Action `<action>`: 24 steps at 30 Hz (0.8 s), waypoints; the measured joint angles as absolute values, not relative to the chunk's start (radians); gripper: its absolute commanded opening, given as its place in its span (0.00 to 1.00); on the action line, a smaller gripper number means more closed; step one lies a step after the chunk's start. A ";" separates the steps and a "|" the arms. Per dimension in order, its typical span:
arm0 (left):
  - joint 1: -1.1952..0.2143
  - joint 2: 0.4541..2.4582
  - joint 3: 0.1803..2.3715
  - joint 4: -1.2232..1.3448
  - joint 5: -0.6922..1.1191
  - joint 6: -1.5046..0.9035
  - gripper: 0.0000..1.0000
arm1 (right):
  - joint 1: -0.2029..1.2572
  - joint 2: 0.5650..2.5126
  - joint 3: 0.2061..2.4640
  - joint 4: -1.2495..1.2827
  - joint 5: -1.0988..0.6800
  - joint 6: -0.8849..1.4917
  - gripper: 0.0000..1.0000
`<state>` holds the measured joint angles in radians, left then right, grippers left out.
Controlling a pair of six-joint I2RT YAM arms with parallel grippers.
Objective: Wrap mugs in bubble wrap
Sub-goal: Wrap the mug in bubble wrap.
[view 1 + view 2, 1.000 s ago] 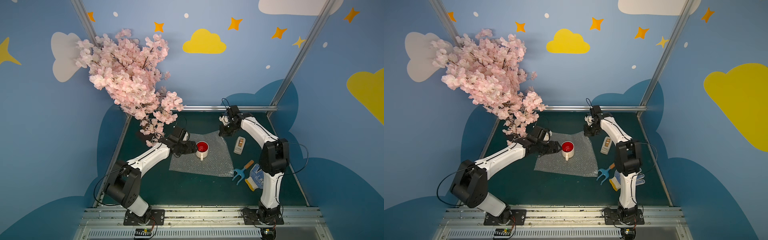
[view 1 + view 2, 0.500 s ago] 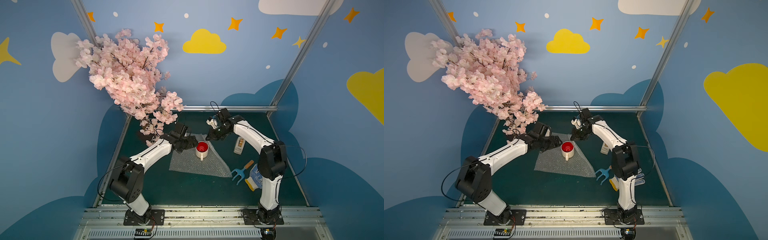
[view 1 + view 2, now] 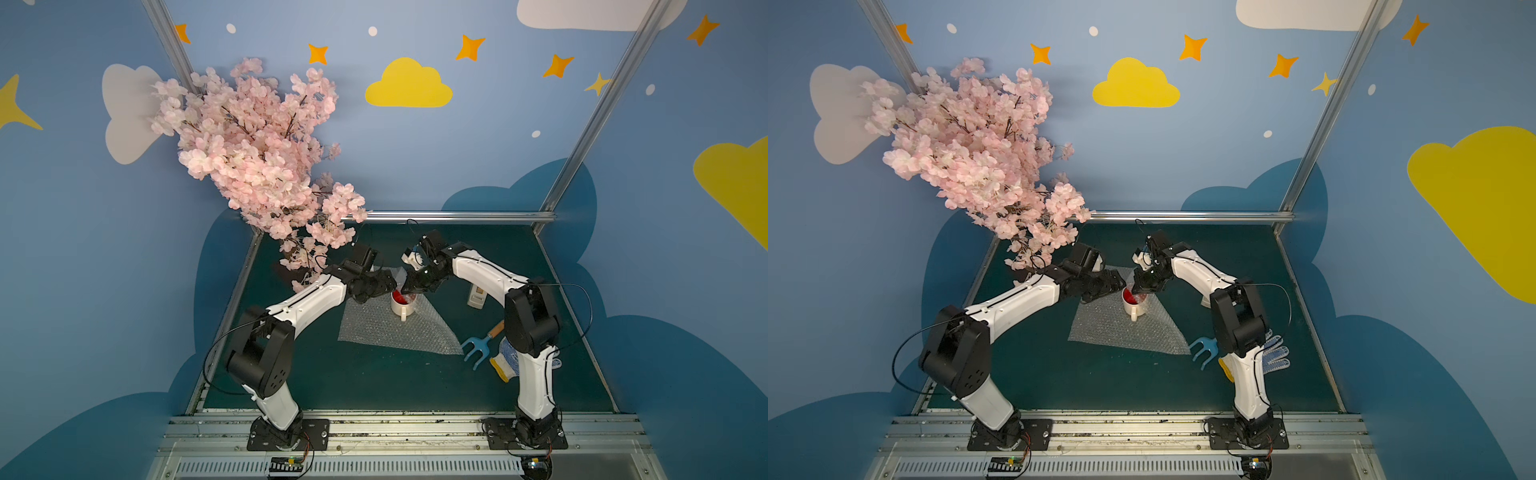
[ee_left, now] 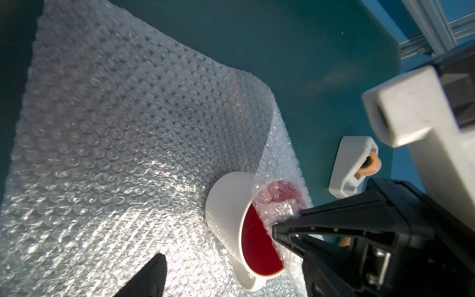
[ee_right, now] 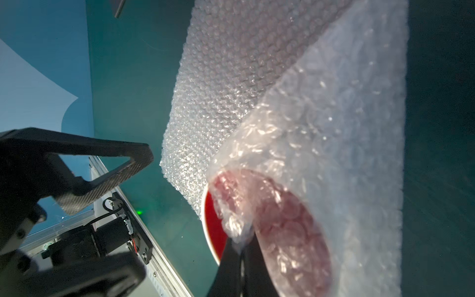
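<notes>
In both top views the right arm (image 3: 486,270) hides much of the tape dispenser (image 3: 477,297) and the glove (image 3: 505,359). Folded bubble wrap (image 5: 321,128) veils part of the red inside of the mug (image 4: 226,203). Of the left fingers (image 4: 149,277), the left wrist view shows both, cut off at its edge.

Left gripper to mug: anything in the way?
Nothing visible. The left gripper, open, faces the mug on its bare white side. The wrap lies under the mug. The right gripper, shut on a corner of the wrap, holds a fold over only the right arm's side of the mouth.
</notes>
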<state>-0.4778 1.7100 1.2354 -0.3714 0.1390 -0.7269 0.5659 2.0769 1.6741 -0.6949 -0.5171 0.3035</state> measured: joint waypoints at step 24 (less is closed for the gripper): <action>-0.477 1.913 1.384 -0.388 0.173 -0.760 0.83 | 0.567 2.078 1.620 -0.624 -0.540 0.336 0.23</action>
<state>-0.4770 1.9129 1.3838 -0.3878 0.1730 -0.7601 0.5667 2.0781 1.6196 -0.6243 -0.5400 0.3359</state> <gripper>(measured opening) 0.830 0.216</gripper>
